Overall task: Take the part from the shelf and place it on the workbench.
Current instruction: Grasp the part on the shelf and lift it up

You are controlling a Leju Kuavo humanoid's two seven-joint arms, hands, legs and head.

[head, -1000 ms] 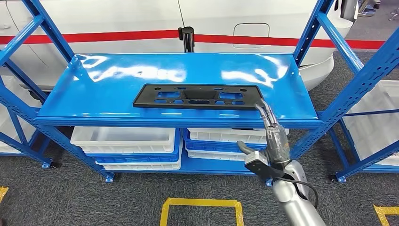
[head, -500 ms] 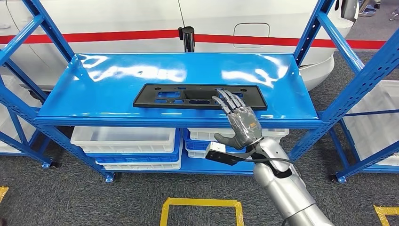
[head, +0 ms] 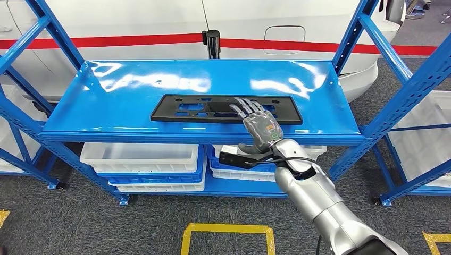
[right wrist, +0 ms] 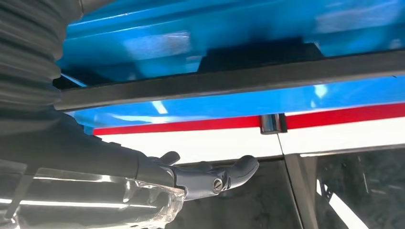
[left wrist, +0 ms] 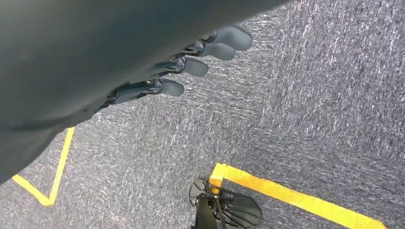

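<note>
The right hand (head: 259, 129) reaches over the front edge of the glossy blue metal shelf (head: 133, 101) with its fingers (head: 243, 108) spread flat and apart, holding nothing. The fingertips lie over the right-centre portion of the flat black rectangular plastic part (head: 181, 109); whether they press on it or hover just above cannot be told. The thumb is held higher than the shelf's front lip, as the right wrist view shows, where the grey thumb (right wrist: 224, 175) sits higher than the part's dark front edge (right wrist: 239, 81).

The part lies flat, lengthwise along the shelf, near the front edge and right of centre. Its right end stops well short of the shelf's right side, and bare blue surface lies behind it and to its left. Slanted blue uprights (head: 367, 32) frame both ends of the shelf.

The left hand (left wrist: 191, 57) hangs over grey carpet (left wrist: 310, 95) marked with yellow tape lines (left wrist: 296, 198), its dark fingers loosely extended and apart, with nothing in them.

Below the shelf sit white plastic bins (head: 141, 156).
</note>
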